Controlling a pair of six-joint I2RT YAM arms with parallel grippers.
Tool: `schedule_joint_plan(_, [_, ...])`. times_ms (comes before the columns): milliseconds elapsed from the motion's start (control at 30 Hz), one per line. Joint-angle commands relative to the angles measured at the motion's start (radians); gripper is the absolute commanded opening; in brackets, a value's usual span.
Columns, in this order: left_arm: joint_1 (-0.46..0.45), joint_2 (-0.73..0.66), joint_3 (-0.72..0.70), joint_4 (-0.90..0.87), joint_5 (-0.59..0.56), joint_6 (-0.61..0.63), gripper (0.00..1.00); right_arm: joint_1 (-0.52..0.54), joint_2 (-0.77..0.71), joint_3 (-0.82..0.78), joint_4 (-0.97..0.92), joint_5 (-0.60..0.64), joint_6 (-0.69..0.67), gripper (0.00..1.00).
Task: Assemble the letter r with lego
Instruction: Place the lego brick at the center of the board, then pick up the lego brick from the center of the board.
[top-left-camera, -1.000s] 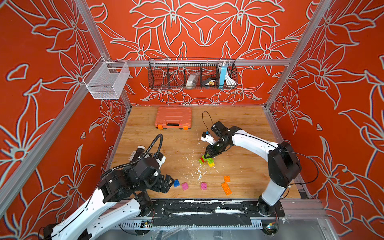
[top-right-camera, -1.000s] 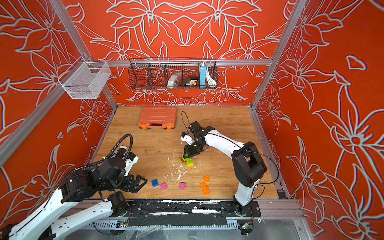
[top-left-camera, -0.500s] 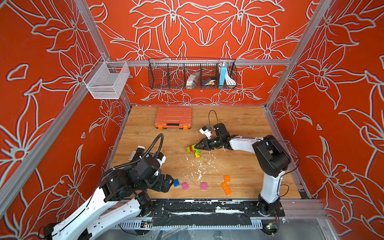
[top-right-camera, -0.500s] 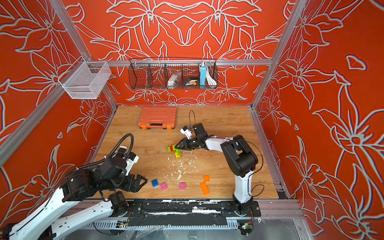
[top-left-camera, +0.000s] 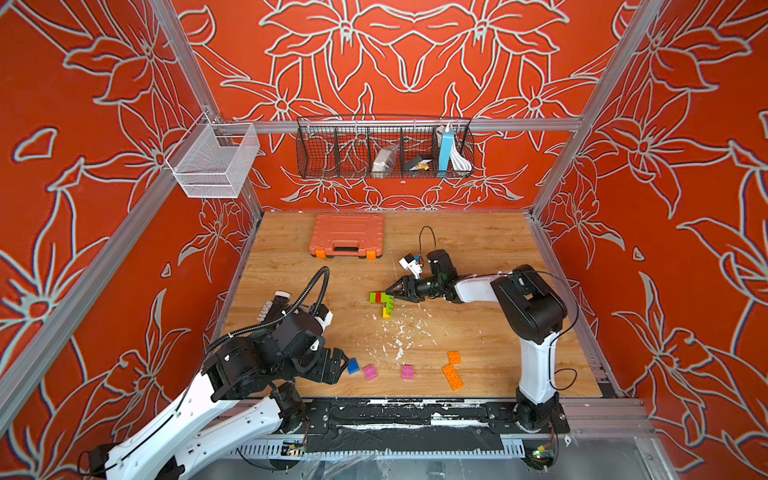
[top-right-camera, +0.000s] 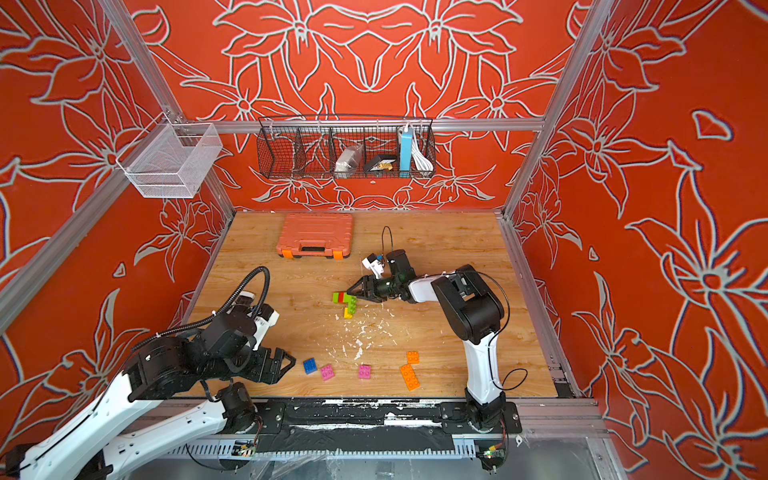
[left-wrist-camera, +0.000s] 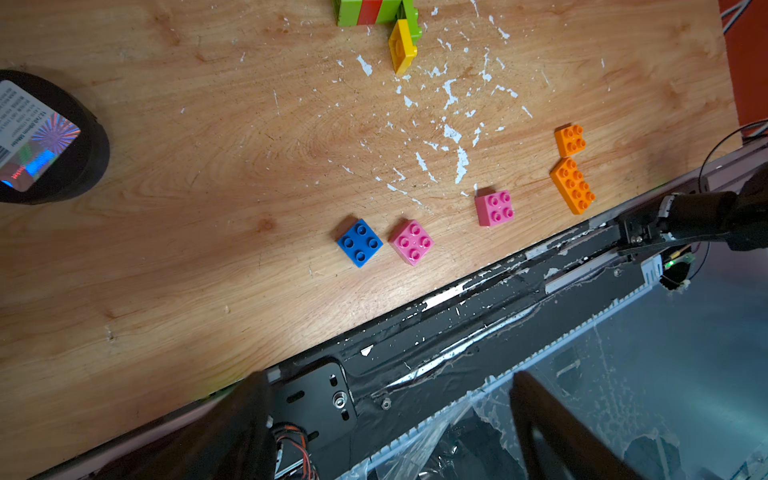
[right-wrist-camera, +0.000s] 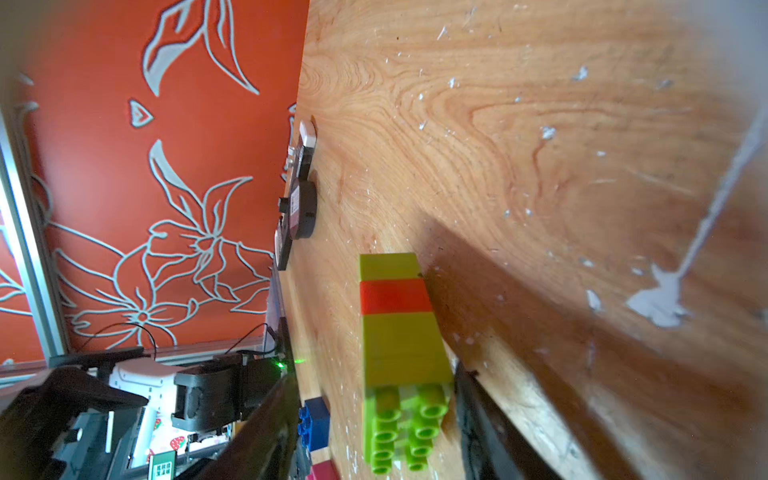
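The joined lego (top-left-camera: 379, 297) lies on the table mid-field: a green, red, green row with a green and a yellow brick running toward the front, seen in both top views (top-right-camera: 343, 298). My right gripper (top-left-camera: 390, 292) is open, its fingers either side of the green end (right-wrist-camera: 405, 357) with a gap on one side. Near the front edge lie a blue brick (top-left-camera: 353, 366), two pink bricks (left-wrist-camera: 411, 242) (left-wrist-camera: 494, 208) and two orange bricks (left-wrist-camera: 571, 140) (left-wrist-camera: 572, 185). My left gripper (top-left-camera: 341, 365) is open and empty, just left of the blue brick (left-wrist-camera: 360, 243).
An orange toolbox (top-left-camera: 346, 235) lies at the back of the table. A black wire basket (top-left-camera: 384, 147) and a white mesh basket (top-left-camera: 214, 160) hang on the walls. White flecks (top-left-camera: 399, 336) dot the wood between the joined bricks and the front row.
My right gripper carried the joined bricks left and toward the back, laid them on the table, and its jaws have opened. The left arm has not moved.
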Motion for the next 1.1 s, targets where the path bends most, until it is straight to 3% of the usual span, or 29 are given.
schedule_joint_plan(0, [-0.005, 0.007, -0.004, -0.003, -0.01, -0.002, 0.91, -0.008, 0.009, 0.036, -0.063, 0.008, -0.041, 0.73])
schedule_joint_plan(167, [-0.005, 0.006, -0.004, -0.004, -0.012, 0.0, 0.91, -0.022, -0.064, 0.078, -0.327, 0.131, -0.21, 0.77])
schedule_joint_plan(400, [-0.005, 0.034, 0.005, -0.005, -0.014, 0.006, 0.9, -0.034, -0.303, 0.098, -0.738, 0.469, -0.432, 0.73])
schedule_joint_plan(633, [-0.005, 0.078, 0.005, -0.011, -0.009, 0.003, 0.9, 0.008, -0.558, 0.006, -1.057, 0.572, -0.489, 0.56])
schedule_joint_plan(800, [-0.007, 0.121, 0.006, -0.018, -0.011, 0.002, 0.9, 0.181, -0.697, -0.071, -1.22, 0.692, -0.356, 0.57])
schedule_joint_plan(967, [-0.006, 0.139, 0.006, -0.022, -0.015, 0.001, 0.89, 0.368, -0.8, -0.157, -1.214, 0.74, -0.009, 0.64])
schedule_joint_plan(1067, [-0.006, 0.121, 0.005, -0.021, -0.021, -0.004, 0.89, 0.454, -0.812, -0.176, -1.21, 0.799, 0.124, 0.67])
